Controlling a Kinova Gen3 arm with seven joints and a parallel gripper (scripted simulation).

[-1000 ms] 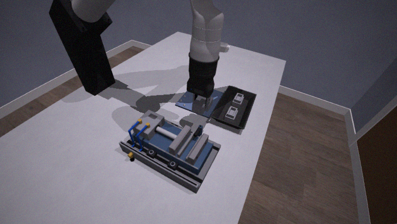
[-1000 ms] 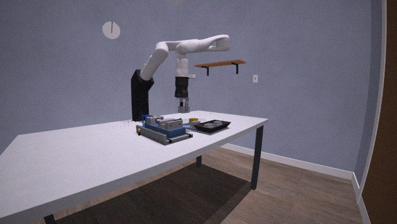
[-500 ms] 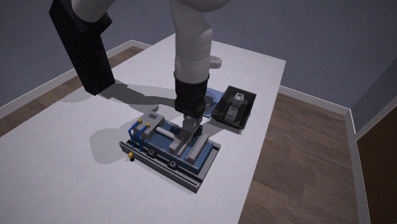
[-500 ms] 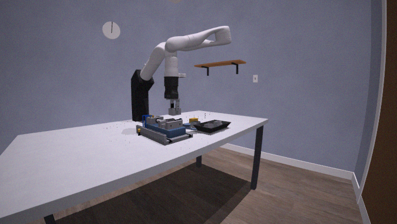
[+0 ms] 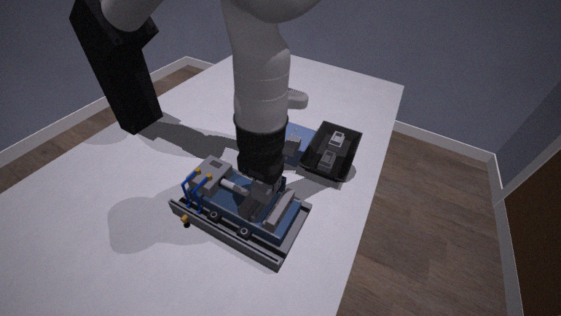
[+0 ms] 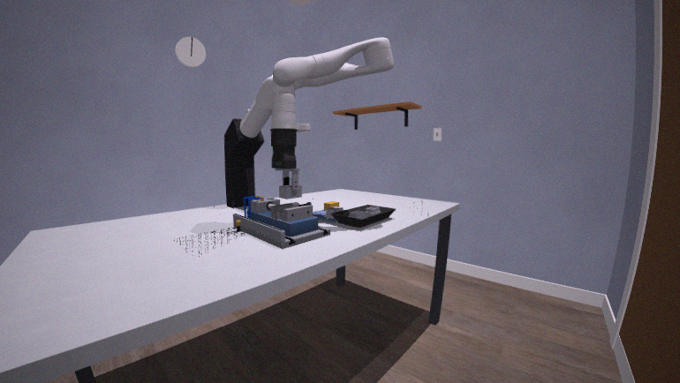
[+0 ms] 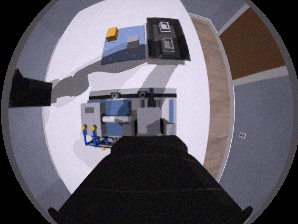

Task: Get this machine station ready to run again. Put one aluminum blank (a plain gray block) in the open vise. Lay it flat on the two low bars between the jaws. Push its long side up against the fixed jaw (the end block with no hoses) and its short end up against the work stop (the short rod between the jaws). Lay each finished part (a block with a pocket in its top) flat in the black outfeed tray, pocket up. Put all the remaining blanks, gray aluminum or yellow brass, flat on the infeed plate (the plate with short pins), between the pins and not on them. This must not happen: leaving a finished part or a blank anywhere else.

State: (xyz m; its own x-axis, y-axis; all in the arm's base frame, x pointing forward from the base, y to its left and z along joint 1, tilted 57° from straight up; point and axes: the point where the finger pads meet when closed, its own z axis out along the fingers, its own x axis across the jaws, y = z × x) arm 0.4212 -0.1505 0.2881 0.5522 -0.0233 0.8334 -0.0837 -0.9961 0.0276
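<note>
My gripper (image 6: 290,184) is shut on a gray aluminum blank (image 6: 290,191) and holds it a little above the open vise (image 5: 243,207). In the top view the blank (image 5: 261,193) hangs over the gap between the jaws, partly hidden by my wrist. The fixed jaw (image 5: 279,208) is at the right end. The end block with blue hoses (image 5: 213,169) is at the left. The black outfeed tray (image 5: 334,151) holds two finished parts (image 5: 336,137) (image 5: 326,159), pockets up. The blue infeed plate carries a gray blank (image 5: 292,148) and a yellow brass blank (image 6: 331,205).
The arm's black base column (image 5: 117,66) stands at the back left of the table. The vise sits on a gray rail base (image 5: 229,237). The tray lies right of the infeed plate, near the table's right edge. In the wrist view my own body hides the fingers.
</note>
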